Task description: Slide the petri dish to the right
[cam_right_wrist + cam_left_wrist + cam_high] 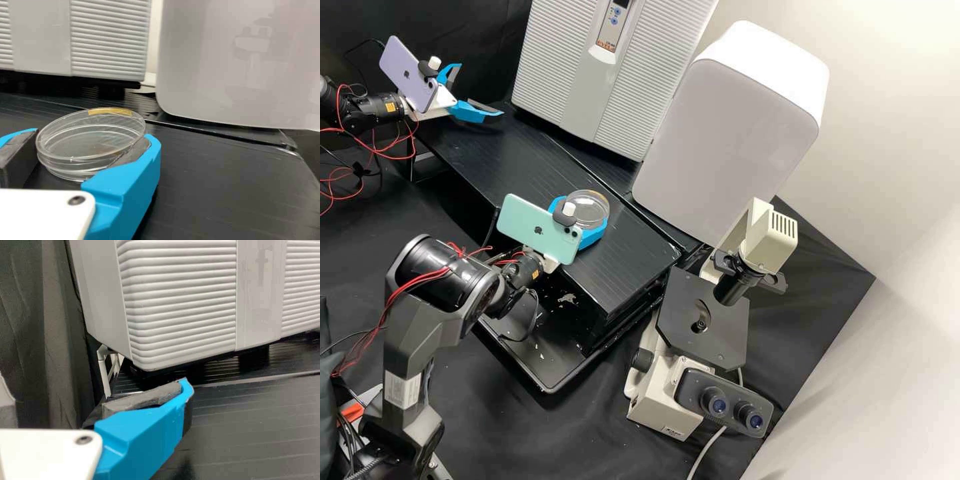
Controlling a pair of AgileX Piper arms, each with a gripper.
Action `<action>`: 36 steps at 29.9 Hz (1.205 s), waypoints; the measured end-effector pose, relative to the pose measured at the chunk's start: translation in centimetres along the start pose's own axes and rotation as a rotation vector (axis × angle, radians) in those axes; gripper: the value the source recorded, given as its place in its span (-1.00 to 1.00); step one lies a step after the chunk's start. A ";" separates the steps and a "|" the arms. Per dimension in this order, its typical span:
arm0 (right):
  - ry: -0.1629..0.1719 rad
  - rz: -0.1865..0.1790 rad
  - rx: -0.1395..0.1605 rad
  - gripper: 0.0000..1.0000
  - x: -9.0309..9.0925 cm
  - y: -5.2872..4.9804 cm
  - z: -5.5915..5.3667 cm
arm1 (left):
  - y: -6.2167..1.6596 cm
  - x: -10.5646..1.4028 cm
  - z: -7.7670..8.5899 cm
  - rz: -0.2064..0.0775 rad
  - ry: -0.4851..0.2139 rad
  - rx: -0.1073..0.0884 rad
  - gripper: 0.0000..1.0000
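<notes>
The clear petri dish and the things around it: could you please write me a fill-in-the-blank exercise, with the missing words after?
The clear round plastic petri dish lies between the right gripper's two ___ fingers.
It rests on a ___ ribbed platform.
The white microscope beside the platform has ___ eyepieces.
Missing words: blue; black; two.

Your left end effector [480,89]: one blue finger lies beyond its wrist view's edge. The mint-green phone [540,229] hides part of the clear round plastic petri dish [587,207].
</notes>
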 end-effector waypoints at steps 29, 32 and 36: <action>0.068 0.048 -0.028 -1.00 -0.3 -0.2 2.1 | 0.00 0.0 0.0 0.000 0.000 0.000 1.00; 0.069 0.047 -0.030 1.00 -0.3 -0.2 2.1 | 0.00 0.0 0.0 0.000 0.000 0.000 1.00; 0.069 0.047 -0.030 1.00 -0.3 -0.2 2.1 | 0.00 0.0 0.0 0.000 0.000 0.000 1.00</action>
